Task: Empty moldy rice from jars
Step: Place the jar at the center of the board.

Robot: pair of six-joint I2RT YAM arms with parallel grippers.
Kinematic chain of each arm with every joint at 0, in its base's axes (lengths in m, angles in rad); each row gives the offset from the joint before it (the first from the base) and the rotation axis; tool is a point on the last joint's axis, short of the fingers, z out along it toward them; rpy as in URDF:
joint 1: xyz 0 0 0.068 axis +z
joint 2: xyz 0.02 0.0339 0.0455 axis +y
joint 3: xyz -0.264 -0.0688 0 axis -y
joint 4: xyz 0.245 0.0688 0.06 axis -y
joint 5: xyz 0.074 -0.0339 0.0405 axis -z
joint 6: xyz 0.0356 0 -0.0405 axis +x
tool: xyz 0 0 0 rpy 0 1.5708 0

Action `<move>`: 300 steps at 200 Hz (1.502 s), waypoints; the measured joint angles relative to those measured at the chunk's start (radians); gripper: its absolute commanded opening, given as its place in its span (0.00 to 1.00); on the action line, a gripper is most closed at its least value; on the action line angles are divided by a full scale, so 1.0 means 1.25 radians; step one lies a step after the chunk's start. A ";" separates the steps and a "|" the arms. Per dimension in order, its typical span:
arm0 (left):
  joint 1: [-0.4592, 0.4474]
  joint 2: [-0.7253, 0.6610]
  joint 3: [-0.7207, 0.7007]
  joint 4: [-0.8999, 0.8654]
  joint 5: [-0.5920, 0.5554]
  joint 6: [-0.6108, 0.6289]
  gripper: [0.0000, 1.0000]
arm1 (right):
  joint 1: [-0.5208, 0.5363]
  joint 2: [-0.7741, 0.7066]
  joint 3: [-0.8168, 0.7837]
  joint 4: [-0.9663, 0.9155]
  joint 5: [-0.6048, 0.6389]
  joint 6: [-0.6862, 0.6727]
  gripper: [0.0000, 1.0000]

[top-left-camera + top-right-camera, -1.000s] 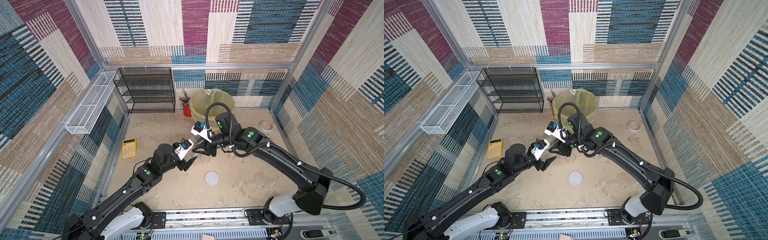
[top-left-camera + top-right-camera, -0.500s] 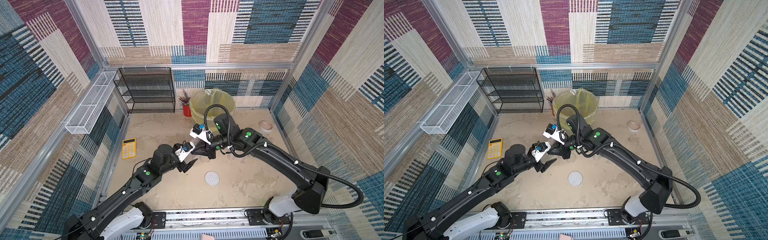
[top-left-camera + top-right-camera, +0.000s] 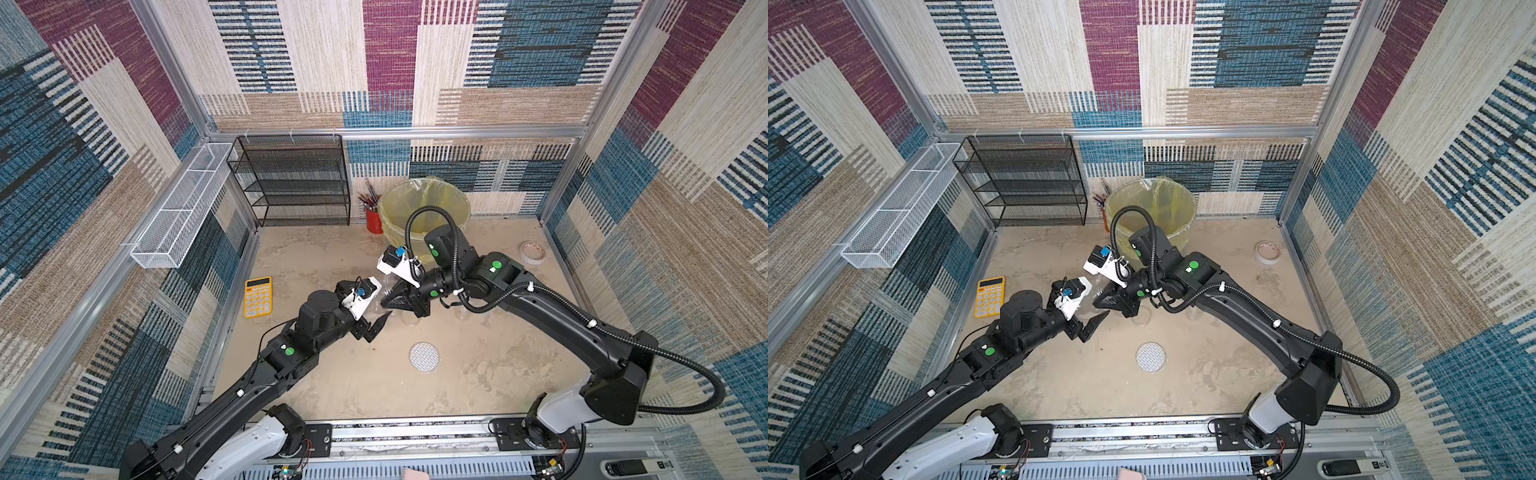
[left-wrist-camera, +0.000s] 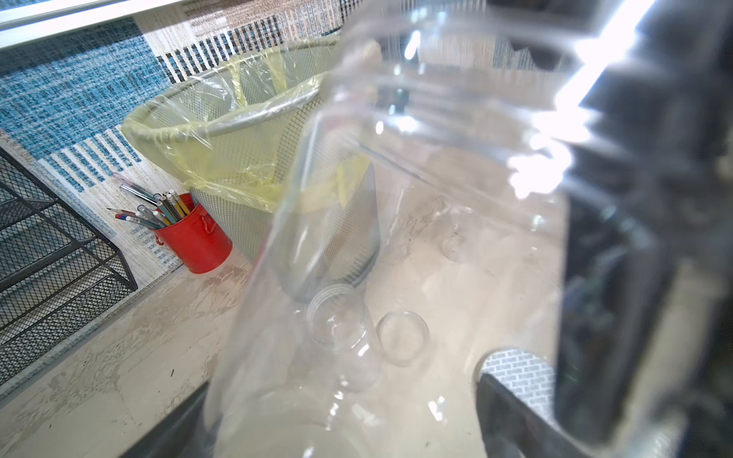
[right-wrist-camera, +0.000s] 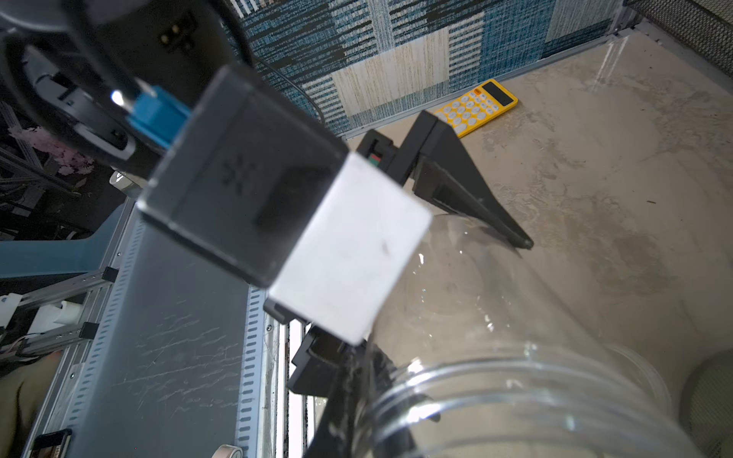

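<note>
The large clear jar [image 4: 416, 222] hangs tilted in the air over the middle of the counter [image 3: 478, 374]. The closed right gripper [image 3: 395, 301] pinches it at its threaded mouth. The left gripper [image 3: 372, 309] is wide open, its jaws spread to either side of the jar's base; whether they touch it I cannot tell.

On the counter below stands a small open jar [image 4: 341, 337] with one clear lid [image 4: 402, 337] just beside it. A second small jar [image 3: 461, 311] stands a little apart. One white grid lid [image 3: 424, 357] lies flat nearer the front rail. That makes three jars and two lids.

The counter is mottled beige and stained. Farther out on it are:
- one yellow calculator [image 3: 258, 297]
- one tape roll [image 3: 533, 252]
- one red pencil cup [image 3: 374, 220], just beside one mesh bin [image 3: 428, 208] lined with a yellow bag
- one black mesh rack [image 3: 291, 178] against the back wall

One white wire basket [image 3: 178, 208] hangs on the side wall. The walls are woven panels of blue, maroon and beige in an aluminium frame.
</note>
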 measured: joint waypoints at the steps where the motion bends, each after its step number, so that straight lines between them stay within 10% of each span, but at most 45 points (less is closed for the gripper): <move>1: 0.000 -0.001 0.000 0.001 0.000 0.000 0.99 | 0.000 0.000 0.001 0.000 0.000 0.001 0.01; 179: 0.001 -0.006 0.021 -0.009 0.023 -0.084 0.99 | -0.042 0.102 0.238 -0.115 0.157 0.119 0.00; 300: 0.002 -0.153 0.115 -0.205 -0.193 -0.352 0.99 | 0.042 -0.006 0.063 -0.242 0.237 0.156 0.00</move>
